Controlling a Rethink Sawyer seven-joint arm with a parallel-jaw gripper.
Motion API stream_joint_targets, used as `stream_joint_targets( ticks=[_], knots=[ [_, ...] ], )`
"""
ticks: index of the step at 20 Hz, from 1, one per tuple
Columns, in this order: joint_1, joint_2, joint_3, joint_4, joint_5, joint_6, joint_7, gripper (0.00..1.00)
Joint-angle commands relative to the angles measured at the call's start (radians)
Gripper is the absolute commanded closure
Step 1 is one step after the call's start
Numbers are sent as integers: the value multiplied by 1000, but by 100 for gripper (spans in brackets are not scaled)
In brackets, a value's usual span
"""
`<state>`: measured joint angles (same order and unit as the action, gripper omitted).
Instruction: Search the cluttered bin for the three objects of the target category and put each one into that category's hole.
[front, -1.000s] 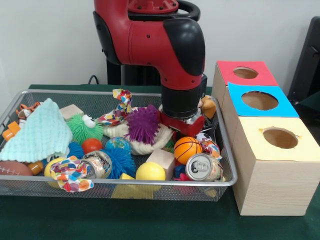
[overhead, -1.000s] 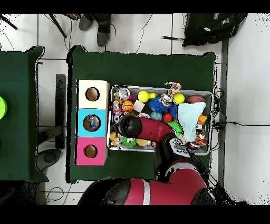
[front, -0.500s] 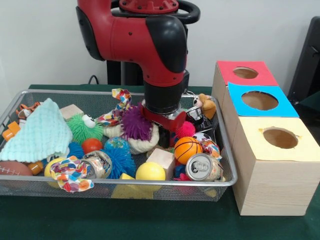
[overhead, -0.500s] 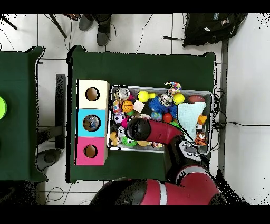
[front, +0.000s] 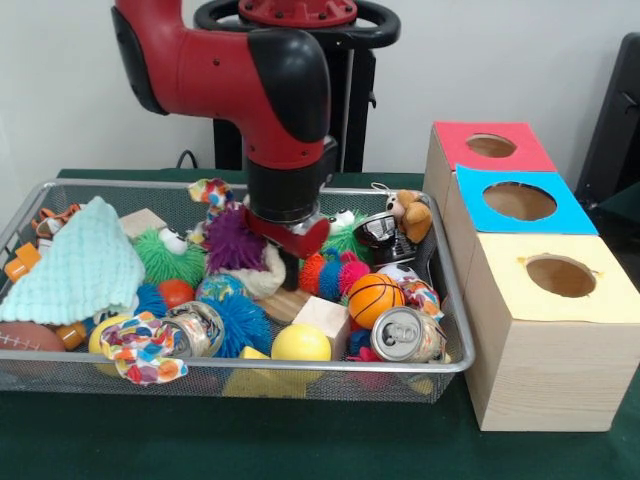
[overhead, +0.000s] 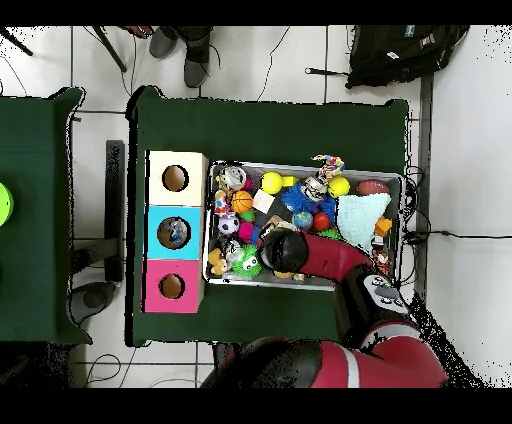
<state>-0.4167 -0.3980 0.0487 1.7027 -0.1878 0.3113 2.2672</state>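
The wire mesh bin (front: 250, 367) lies on the green table, full of toys; it also shows in the overhead view (overhead: 300, 165). My gripper (front: 290, 264) hangs low in the bin's middle, beside a purple spiky ball (front: 233, 240), under the red wrist. The wrist hides most of it. In the overhead view only the arm's end (overhead: 277, 250) shows above it. No clear plastic bottle shows in either view. The round hole (front: 519, 201) in the blue panel is on the middle wooden box, right of the bin, and shows in the overhead view too (overhead: 173, 233).
Two metal cans (front: 408, 333) (front: 195, 328) lie near the bin's front rim. A small basketball (front: 375, 298), a yellow ball (front: 300, 343) and a mint cloth (front: 75, 265) lie around them. Red-panelled hole (front: 491, 146) and yellow-panelled hole (front: 560, 276) flank the blue one. A person's feet (overhead: 180, 45) show.
In the front view the arm has swung left from the bin's right part to its middle. The purple spiky ball moved left with it, and the toy bear and spiky toys are uncovered.
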Motion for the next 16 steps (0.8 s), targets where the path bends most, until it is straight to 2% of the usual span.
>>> stream_joint_targets(
  ticks=[1, 9, 16],
  knots=[
    [-87, 66, -20, 68, -116, 149, -126, 100],
    [-112, 35, -37, 56, -175, 210, -163, 100],
    [-128, 18, -32, -1, -215, 254, -199, 100]
  ],
)
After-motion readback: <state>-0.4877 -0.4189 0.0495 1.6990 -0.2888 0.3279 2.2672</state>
